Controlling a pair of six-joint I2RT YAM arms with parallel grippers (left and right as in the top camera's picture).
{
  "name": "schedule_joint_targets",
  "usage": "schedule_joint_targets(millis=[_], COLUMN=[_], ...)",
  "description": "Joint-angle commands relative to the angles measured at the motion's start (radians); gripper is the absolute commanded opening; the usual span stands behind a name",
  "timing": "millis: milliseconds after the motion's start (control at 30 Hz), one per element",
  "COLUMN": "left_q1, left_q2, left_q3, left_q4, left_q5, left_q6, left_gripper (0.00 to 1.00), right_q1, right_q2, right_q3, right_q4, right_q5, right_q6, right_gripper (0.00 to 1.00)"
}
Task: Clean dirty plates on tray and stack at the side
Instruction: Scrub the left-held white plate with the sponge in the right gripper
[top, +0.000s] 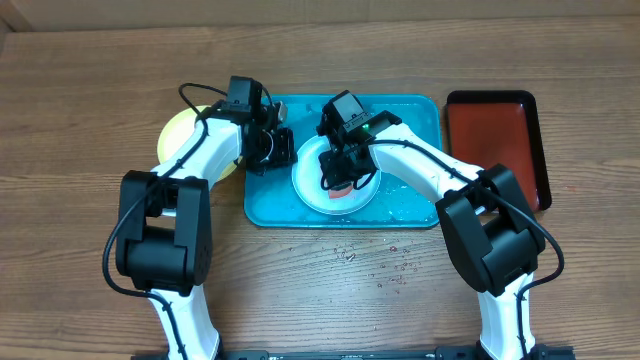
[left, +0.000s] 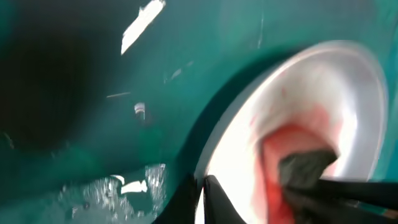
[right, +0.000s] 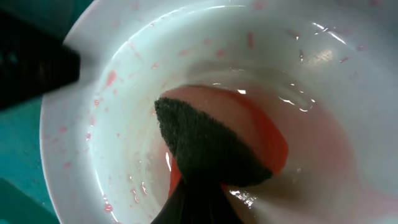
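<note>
A pale blue-white plate (top: 365, 195) lies on the teal tray (top: 415, 110), smeared and pooled with red-orange sauce (right: 261, 134). My right gripper (top: 340, 172) hangs over the plate's middle, shut on a dark scouring sponge (right: 208, 146) with an orange underside, and the sponge is pressed into the sauce. My left gripper (top: 278, 150) is at the plate's left rim (left: 249, 118). Its fingers (left: 214, 202) are pinched together with a thin white sliver of rim between them. A yellow-green plate (top: 183, 130) lies on the table left of the tray, partly under my left arm.
A smaller dark red tray (top: 497, 140) with a black rim sits right of the teal tray. Water drops (top: 385, 265) speckle the wooden table in front of the tray, and wet patches (left: 118, 186) lie on the tray floor.
</note>
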Motion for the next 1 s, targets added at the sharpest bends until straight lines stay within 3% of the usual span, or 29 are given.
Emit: schedule_joint_targets(millis=[0, 67, 133, 200, 267, 567, 767, 967], left_q1=[-0.046, -0.069, -0.080, -0.085, -0.083, -0.084, -0.081, -0.080], left_q2=[0.000, 0.000, 0.000, 0.000, 0.000, 0.000, 0.000, 0.000], left_q3=[-0.012, -0.013, -0.016, -0.018, -0.018, -0.018, -0.018, -0.018], left_q4=[-0.022, -0.024, -0.024, -0.013, -0.002, 0.020, 0.020, 0.020], left_q5=[-0.011, -0.024, -0.110, -0.164, -0.164, -0.140, -0.134, -0.134], left_q6=[0.082, 0.123, 0.125, 0.124, 0.124, 0.067, 0.060, 0.060], left_gripper=[0.17, 0.24, 0.23, 0.19, 0.06, 0.04, 0.04, 0.04], right_q1=[-0.018, -0.022, -0.022, -0.022, -0.022, 0.003, -0.016, -0.054], right_q2=[0.017, 0.017, 0.017, 0.017, 0.017, 0.017, 0.017, 0.017], right_q3=[0.004, 0.004, 0.004, 0.004, 0.004, 0.004, 0.004, 0.004], right_q4=[0.008, 0.002, -0.002, -0.004, -0.006, 0.057, 0.139, 0.169], right_q5=[-0.029, -0.030, -0.031, -0.037, -0.055, -0.256, -0.067, 0.211], right_q6=[0.061, 0.061, 0.061, 0.061, 0.061, 0.174, 0.410, 0.438], right_gripper=[0.04, 0.04, 0.04, 0.04, 0.04, 0.04, 0.04, 0.04])
